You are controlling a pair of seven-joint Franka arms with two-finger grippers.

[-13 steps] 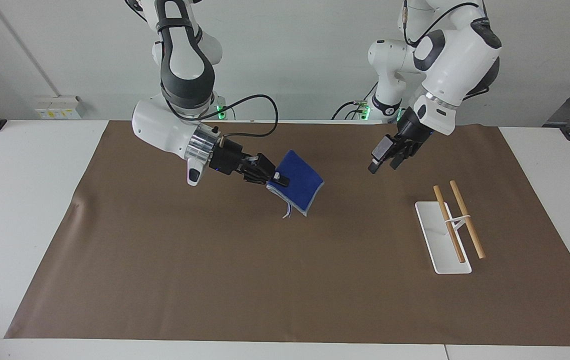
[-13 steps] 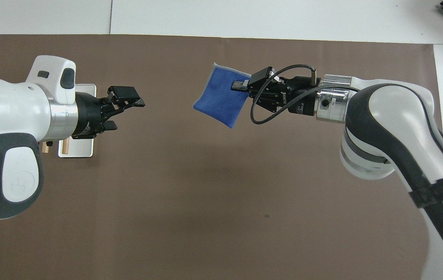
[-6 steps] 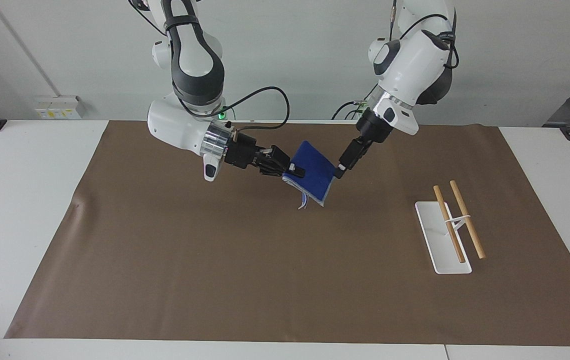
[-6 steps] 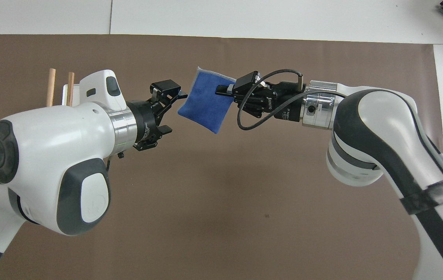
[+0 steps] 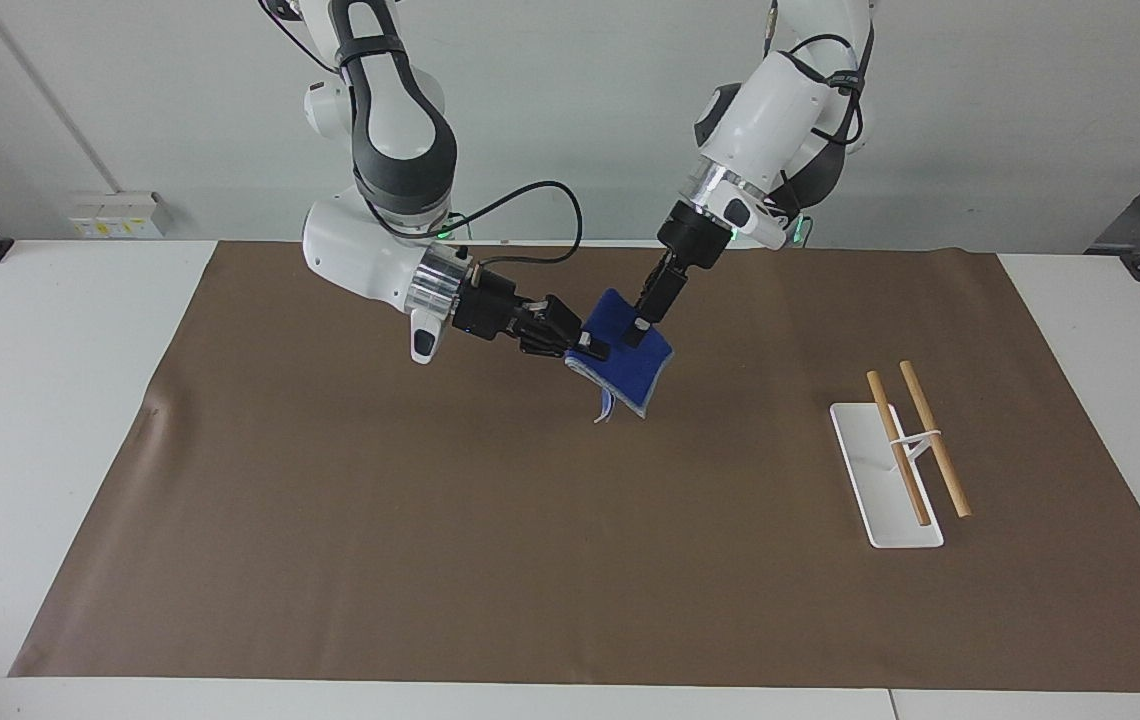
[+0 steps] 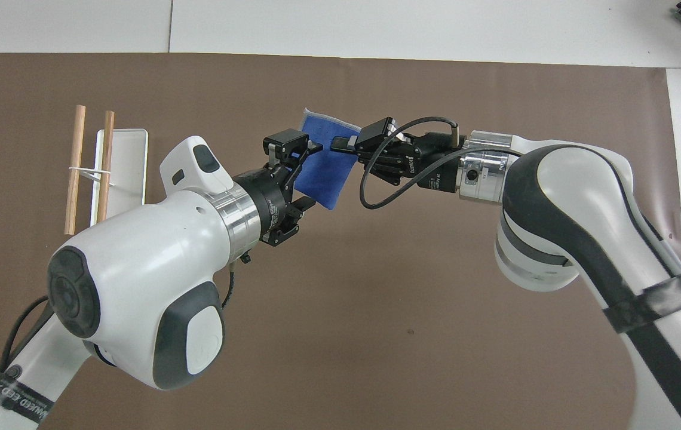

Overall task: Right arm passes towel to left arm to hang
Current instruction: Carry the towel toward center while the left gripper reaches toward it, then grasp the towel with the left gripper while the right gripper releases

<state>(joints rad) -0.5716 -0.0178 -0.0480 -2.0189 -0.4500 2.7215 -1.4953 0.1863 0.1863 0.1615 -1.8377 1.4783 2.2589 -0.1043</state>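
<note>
The royal-blue towel (image 5: 632, 372) (image 6: 327, 172) hangs tilted in the air over the brown mat's middle. My right gripper (image 5: 590, 350) (image 6: 345, 143) is shut on one corner of it, with the arm reaching in level from its end of the table. My left gripper (image 5: 641, 326) (image 6: 309, 176) comes down steeply onto the towel's other edge. Its fingers (image 6: 313, 146) are open and stand on either side of the cloth. One finger shows in front of the towel in the facing view; the other is hidden by it.
A white rack base (image 5: 885, 505) (image 6: 128, 179) with two wooden rods (image 5: 933, 440) (image 6: 74, 170) stands on the mat (image 5: 430, 520) (image 6: 376, 334) toward the left arm's end. White table (image 5: 60, 400) surrounds the mat.
My left arm has swung from near the rack to the towel, and its open fingers now straddle the cloth's edge. My right gripper has moved the towel slightly toward the left arm.
</note>
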